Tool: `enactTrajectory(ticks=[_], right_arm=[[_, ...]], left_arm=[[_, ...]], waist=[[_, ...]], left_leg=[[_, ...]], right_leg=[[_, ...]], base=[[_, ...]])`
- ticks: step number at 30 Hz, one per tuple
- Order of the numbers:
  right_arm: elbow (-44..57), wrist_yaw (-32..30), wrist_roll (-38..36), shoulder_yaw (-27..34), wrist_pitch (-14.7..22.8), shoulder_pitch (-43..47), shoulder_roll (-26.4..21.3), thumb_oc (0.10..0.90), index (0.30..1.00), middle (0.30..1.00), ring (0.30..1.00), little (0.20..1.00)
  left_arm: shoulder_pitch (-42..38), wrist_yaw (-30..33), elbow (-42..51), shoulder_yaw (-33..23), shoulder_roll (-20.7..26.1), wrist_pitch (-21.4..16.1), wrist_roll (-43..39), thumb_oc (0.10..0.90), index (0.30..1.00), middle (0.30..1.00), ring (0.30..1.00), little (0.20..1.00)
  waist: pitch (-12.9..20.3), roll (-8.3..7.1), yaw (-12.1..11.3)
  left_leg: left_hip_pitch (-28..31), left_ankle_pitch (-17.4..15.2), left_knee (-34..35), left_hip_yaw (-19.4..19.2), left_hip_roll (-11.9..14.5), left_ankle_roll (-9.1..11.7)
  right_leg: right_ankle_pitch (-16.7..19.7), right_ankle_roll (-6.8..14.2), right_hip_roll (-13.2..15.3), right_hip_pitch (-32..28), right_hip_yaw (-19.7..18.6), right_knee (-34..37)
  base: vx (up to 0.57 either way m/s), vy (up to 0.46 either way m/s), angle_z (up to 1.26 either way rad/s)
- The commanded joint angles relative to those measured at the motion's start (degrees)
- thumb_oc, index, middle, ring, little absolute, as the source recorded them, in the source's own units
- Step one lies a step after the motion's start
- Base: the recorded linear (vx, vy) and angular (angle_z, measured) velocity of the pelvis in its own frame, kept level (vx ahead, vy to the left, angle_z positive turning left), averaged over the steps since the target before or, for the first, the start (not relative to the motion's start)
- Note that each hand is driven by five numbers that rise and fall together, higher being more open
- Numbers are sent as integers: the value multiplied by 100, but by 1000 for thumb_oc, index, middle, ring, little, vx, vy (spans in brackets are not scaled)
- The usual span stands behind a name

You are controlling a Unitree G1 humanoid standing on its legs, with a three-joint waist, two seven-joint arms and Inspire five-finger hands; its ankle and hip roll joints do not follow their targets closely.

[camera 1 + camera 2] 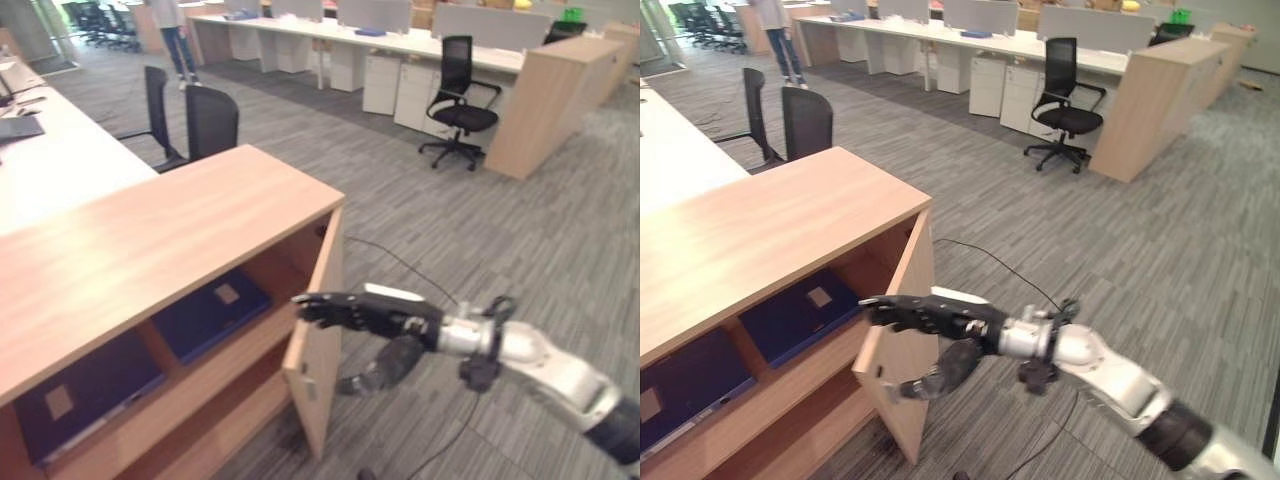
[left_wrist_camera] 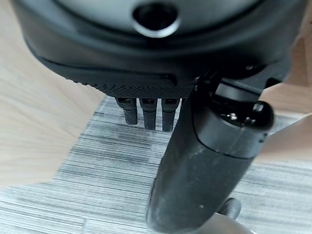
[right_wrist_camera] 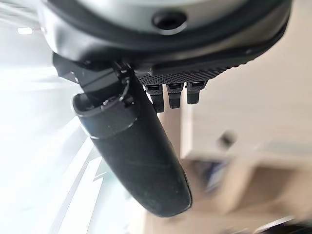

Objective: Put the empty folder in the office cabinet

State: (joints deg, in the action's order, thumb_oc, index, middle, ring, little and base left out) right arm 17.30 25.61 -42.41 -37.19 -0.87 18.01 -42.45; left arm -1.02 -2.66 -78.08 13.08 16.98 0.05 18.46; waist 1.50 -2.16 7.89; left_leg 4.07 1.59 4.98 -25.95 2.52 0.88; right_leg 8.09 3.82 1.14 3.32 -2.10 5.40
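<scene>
Now right hand (image 1: pixel 940 320) flat against cabinet door (image 1: pixel 902 370) edge.

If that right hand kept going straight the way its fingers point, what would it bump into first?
Probably the open cabinet door: the right hand reaches its straight fingers toward the door's edge, seemingly at it already. Past it lie the dark blue folders on the shelf. Depth is hard to judge.

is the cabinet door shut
No, the cabinet door stands swung open, with the right robot hand at its outer edge and two dark blue folders lying visible on the shelf inside.
</scene>
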Motion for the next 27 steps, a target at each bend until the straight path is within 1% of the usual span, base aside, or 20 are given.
enactTrajectory(ticks=[1,2,4,5,6,9,13,14,16,17,18,19,20,21,22,23,24,25,26,27], right_arm=[[-81,-259,-369,-69,547,599,662,800,900,900,900,900],[-500,-422,-356,-386,524,678,1202,800,900,900,900,900],[-640,-498,-345,-452,534,685,1360,800,900,900,900,900],[-809,-537,-316,-551,528,704,1534,800,900,900,900,900],[-873,-604,-311,-568,563,692,1649,800,900,900,900,900],[-952,-698,-173,-552,528,508,1557,800,900,900,900,900],[-1523,-804,65,-340,485,-154,1452,800,900,900,900,900],[-1525,-803,66,-340,486,-154,1454,800,900,900,900,900],[-2074,-901,401,-142,443,-689,1409,800,900,900,900,900],[-2077,-900,402,-141,445,-688,1411,800,900,900,900,900],[-2675,-979,754,-103,372,-934,1488,800,900,900,900,900],[-2679,-978,755,-102,374,-933,1490,800,900,900,900,900],[-3258,-1074,1074,-144,298,-1011,1607,800,900,900,900,900],[-3367,-989,1248,19,164,-1196,1434,800,900,900,900,900],[-3365,-988,1249,21,163,-1203,1436,800,900,900,900,900],[-3911,-965,1908,30,-98,-1199,1356,800,900,900,900,900],[-4283,-1158,2226,60,-195,-1123,1407,800,900,900,900,900],[-4333,-1227,2074,97,-79,-1106,1508,800,900,900,900,900],[-4736,-1362,2073,93,-34,-1067,1544,800,900,900,900,900],[-5203,-1394,2091,105,-38,-1026,1639,800,900,900,900,900]], left_arm=[[-418,195,-288,6,135,-13,-102,800,900,900,900,900],[-495,324,-261,-5,109,1,-276,800,900,900,900,900],[-514,357,-252,-1,99,15,-336,800,900,900,900,900],[-548,394,-253,-2,93,26,-410,800,900,900,900,900],[-429,554,-165,-62,14,38,-625,800,900,900,900,900],[-276,582,-186,-211,-65,59,-892,800,900,900,900,900],[-44,643,-73,-562,-59,-10,-1361,800,900,900,900,900],[-45,643,-73,-561,-58,-10,-1362,800,900,900,900,900],[57,638,96,-860,-119,-78,-2026,800,900,900,900,900],[56,638,96,-859,-118,-78,-2027,800,900,900,900,900],[112,608,199,-1035,-169,-91,-2523,800,900,900,900,900],[111,608,199,-1035,-167,-90,-2524,800,900,900,900,900],[125,484,291,-1081,-218,-143,-2943,800,900,900,900,900],[399,172,1501,-1096,143,-62,-3564,800,900,900,900,900],[411,175,1519,-1093,147,-49,-3567,800,900,900,900,900],[959,67,3938,-362,716,-162,-4775,800,900,900,900,900],[1109,-1,4077,0,643,-123,-4990,800,900,900,900,900],[1231,-22,4348,336,630,-135,-5049,800,900,900,900,900],[1236,-138,4356,509,603,-145,-5141,800,900,900,900,900],[1224,-222,4289,587,585,-55,-5157,800,900,900,900,900]], waist=[[-17,-56,-285],[-22,-114,-410],[-25,-139,-459],[-40,-170,-506],[-104,-255,-663],[-159,-375,-895],[-279,-453,-1274],[-263,-458,-1263],[-347,-491,-1496],[-335,-497,-1486],[-403,-506,-1630],[-391,-512,-1619],[-462,-512,-1748],[-516,-428,-1867],[-498,-435,-1855],[-602,-311,-1985],[-723,-280,-2100],[-829,-277,-2201],[-898,-257,-2267],[-932,-223,-2345]], left_leg=[[133,-491,2,665,-42,2],[110,-468,2,796,-33,2],[94,-455,2,854,-32,2],[78,-436,2,925,-31,4],[44,-398,2,1157,-42,12],[-85,-306,-2,1544,-71,34],[-218,-216,-21,2094,-119,73],[-241,-204,-19,2103,-124,71],[-292,-176,-46,2416,-126,94],[-311,-164,-45,2424,-132,91],[-344,-142,-69,2593,-115,119],[-364,-129,-67,2602,-121,116],[-390,-104,-80,2733,-97,141],[-458,-78,-100,2877,-92,132],[-482,-68,-104,2889,-100,128],[-632,8,-165,3114,-106,126],[-768,71,-217,3218,-105,196],[-893,53,-271,3323,-61,305],[-1077,116,-311,3237,-8,367],[-1158,171,-335,2884,103,385]], right_leg=[[-464,387,118,-83,245,-77],[-486,356,130,-125,338,-77],[-495,344,139,-139,380,-80],[-503,333,145,-158,428,-80],[-563,310,160,-237,609,-81],[-638,274,213,-303,964,-85],[-764,247,269,-466,1524,-85],[-758,248,274,-447,1533,-82],[-844,223,292,-556,1839,-84],[-837,224,297,-542,1848,-81],[-889,207,293,-600,2021,-79],[-882,209,299,-585,2030,-77],[-922,192,297,-630,2166,-77],[-935,191,313,-633,2277,-97],[-928,193,319,-618,2289,-95],[-948,188,347,-626,2571,-134],[-1011,174,360,-632,2811,-156],[-1161,177,353,-678,3033,-159],[-1231,158,392,-683,3376,-163],[-1238,160,438,-718,3662,-144]], base=[[9,-13,31],[19,-12,33],[12,-11,35],[11,-35,53],[13,-64,49],[11,-70,69],[23,-69,102],[31,-63,71],[42,-81,72],[47,-107,82],[18,-59,62],[44,-111,65],[18,-59,42],[18,-59,42],[-10,-54,61],[-43,-81,61],[-33,-172,80],[-83,-161,120],[-76,-113,140],[-82,-26,196]])
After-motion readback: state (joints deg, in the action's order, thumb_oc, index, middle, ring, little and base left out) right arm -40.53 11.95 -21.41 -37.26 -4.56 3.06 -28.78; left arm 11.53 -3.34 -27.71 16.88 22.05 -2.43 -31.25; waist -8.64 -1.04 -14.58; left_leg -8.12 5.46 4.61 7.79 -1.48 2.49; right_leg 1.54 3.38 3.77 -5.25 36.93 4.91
